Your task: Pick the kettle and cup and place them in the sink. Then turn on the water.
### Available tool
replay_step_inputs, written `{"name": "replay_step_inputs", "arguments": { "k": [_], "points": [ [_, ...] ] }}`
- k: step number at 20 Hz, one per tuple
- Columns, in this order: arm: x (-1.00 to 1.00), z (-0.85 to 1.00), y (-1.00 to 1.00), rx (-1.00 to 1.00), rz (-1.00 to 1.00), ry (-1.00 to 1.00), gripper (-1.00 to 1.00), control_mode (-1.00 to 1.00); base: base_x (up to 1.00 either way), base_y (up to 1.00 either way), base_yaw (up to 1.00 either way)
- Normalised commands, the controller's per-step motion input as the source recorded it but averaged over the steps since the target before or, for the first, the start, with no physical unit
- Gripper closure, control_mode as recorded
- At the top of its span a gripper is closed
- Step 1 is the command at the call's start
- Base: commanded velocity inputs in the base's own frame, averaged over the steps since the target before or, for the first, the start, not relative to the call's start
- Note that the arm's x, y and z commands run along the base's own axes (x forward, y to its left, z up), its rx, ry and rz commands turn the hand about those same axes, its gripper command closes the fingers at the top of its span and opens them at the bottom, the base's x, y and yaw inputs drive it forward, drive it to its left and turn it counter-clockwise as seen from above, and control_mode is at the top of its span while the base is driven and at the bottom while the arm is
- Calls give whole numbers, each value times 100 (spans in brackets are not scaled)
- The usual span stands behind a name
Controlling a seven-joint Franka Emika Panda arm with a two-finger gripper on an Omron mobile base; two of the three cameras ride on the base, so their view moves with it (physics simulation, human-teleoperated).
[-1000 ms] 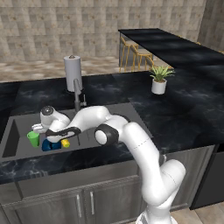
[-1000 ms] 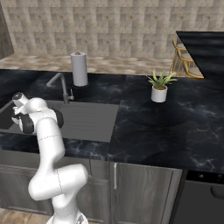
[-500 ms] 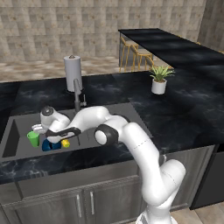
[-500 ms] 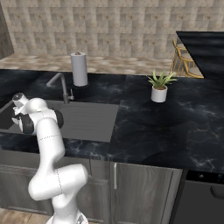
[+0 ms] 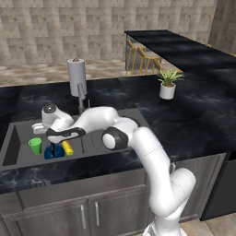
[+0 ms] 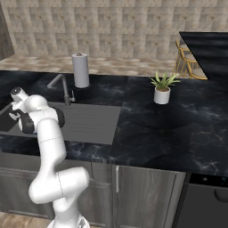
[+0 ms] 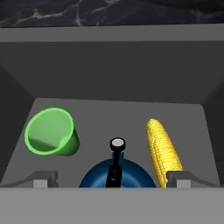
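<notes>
Grey and recessed into the black marble counter (image 5: 193, 120), the rectangular sink (image 5: 18, 138) holds the small bright green tapered cup (image 5: 35, 146), the squat dark-blue kettle (image 5: 54, 151) and a yellow corn cob (image 5: 68, 148) side by side in the left base view, the white arm bent low over them. A white paper towel roll (image 5: 76, 76) stands behind the slim grey faucet (image 5: 81, 96).

In the right base view, a potted green plant (image 6: 162, 88) sits on the counter, well apart from the sink.

In the hand view, the gripper (image 7: 112, 180) hangs spread wide above the kettle, gripping nothing; the cup stands upright beside the kettle, the cob on the other side.
</notes>
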Motion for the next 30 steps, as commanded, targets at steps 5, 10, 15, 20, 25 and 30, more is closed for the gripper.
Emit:
{"name": "replay_step_inputs", "arguments": {
  "k": [5, 10, 15, 20, 25, 30],
  "points": [
    [-4, 40, -14, 3, 0, -3, -100, -100, 0, 0, 0],
    [-21, 17, -22, 0, 0, -16, -100, -100, 0, 0, 0],
    [-16, 16, -36, 0, 1, -12, -100, -100, 0, 0, 0],
    [-15, 23, -40, 0, 3, -3, -100, -100, 0, 0, 0],
    [-9, 28, -43, 2, 3, -1, -100, -100, 0, 0, 0],
    [-6, 42, -44, 5, 2, -1, -100, -100, 0, 0, 0]
  ]
}}
